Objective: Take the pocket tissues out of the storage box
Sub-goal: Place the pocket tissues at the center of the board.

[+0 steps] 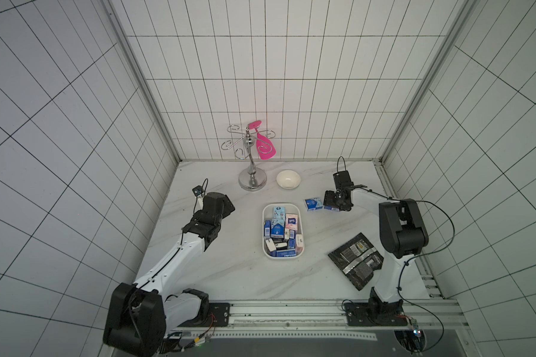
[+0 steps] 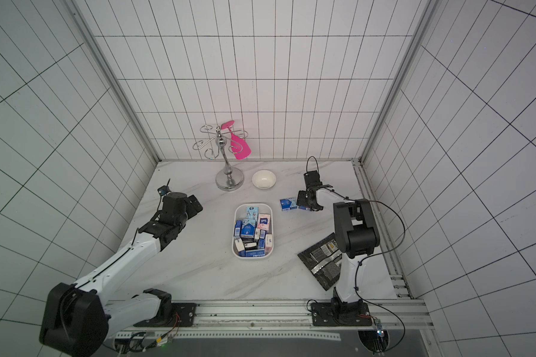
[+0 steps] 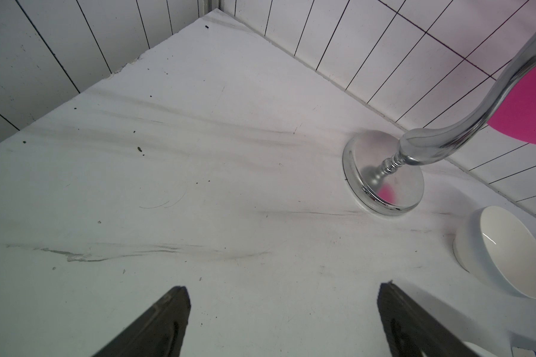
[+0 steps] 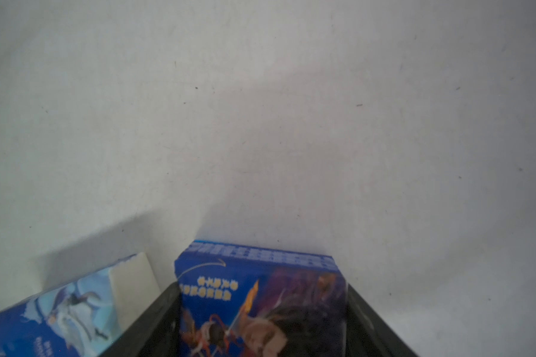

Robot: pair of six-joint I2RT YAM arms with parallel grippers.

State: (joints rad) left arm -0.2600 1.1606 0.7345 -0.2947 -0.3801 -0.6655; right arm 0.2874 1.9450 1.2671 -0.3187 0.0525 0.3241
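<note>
In both top views: storage box [image 1: 264, 235] [image 2: 233, 235] at mid-frame, crowded with pocket tissues [image 1: 283, 231] [image 2: 254, 231]. Only two packets out, both on the table [image 1: 223, 265] to the right of the box: a light blue packet [image 1: 313, 204] [image 2: 288, 204] lying free, and just beside it a dark blue packet [image 1: 331, 209] [image 2: 304, 208] under the right gripper [image 1: 333, 202] [image 2: 307, 201]. Judged barely begun, with nearly the whole pile left to lift out. Well apart at the left of the box, over bare table: left gripper [image 1: 227, 207] [image 2: 195, 202]. Round about: white bowl [image 1: 288, 179] and chrome hook stand [image 1: 252, 179] with pink spatula [image 1: 263, 145] above the box in frame, foil pouches [image 1: 355, 261] at lower right. Nothing lying between box and the packets set out.

Left wrist view: left gripper [image 3: 280, 293] spread wide, nothing between the jaws. Hook stand [image 3: 384, 176] and white bowl [image 3: 508, 253] at right of frame. Only a bit of box and tissues in sight, at lower right corner.

Right wrist view: dark blue packet [image 4: 260, 293] at bottom centre, flanked close on both sides by the jaws. Pinched or merely bracketed: cannot tell. Light blue packet [image 4: 59, 309] at lower left, just beside.
</note>
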